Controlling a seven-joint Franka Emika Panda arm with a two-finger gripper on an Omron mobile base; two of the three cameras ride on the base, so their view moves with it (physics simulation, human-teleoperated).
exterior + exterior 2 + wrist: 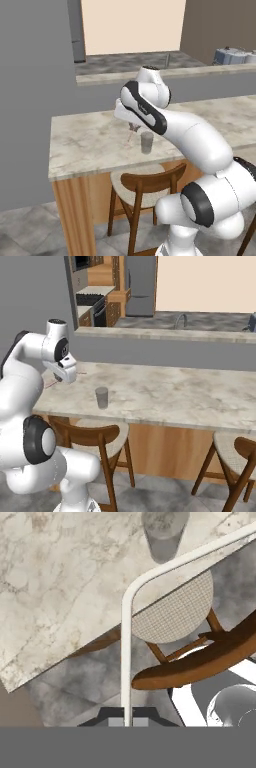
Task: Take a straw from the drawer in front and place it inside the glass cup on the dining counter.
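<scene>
- Reaching forward over the surface (90,140), the white arm bends at its elbow, and the wrist points the pincer (125,719) down near the surface's near edge.
- In the hand view the pincer's dark tips are pressed on the straw (126,642), which rises between them as a pale tube, then bends and runs off to the upper right.
- From the left base view the straw (131,134) is a thin pinkish line under the wrist, just left of the cup (146,142); whether it touches the surface I cannot tell.
- In the right base view the straw (50,384) shows as a faint reddish line below the hand, well left of the cup (102,397).
- The cup (162,534) stands upright on the marbled surface, near its front edge, and apart from the pincer.
- A wooden stool (145,187) with a woven seat is tucked under the surface, below the cup.
- Another stool (237,461) stands further right.
- Behind the surface a grey half wall carries a ledge; beyond it are a kitchen worktop with a faucet (181,320), a fridge (140,286) and wood cabinets.
</scene>
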